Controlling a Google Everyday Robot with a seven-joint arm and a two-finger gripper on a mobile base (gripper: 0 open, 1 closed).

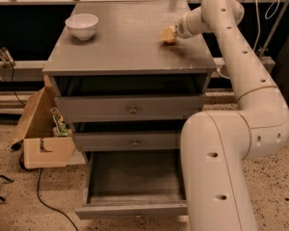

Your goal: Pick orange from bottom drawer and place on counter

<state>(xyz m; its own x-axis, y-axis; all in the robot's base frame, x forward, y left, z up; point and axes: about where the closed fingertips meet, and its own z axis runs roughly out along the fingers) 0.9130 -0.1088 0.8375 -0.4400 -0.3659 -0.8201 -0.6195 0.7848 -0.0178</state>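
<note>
Hovering gripper [167, 34] near right counter [125, 44] edge

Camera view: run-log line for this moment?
gripper: over counter, right rear | bottom drawer: open, no orange seen | white bowl: counter left rear

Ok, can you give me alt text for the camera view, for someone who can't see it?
The robot's arm reaches over the grey counter, its pincer low at the right rear with the orange at its tip. A white bowl sits at the counter's left rear, and the bottom drawer below stands pulled open.
</note>
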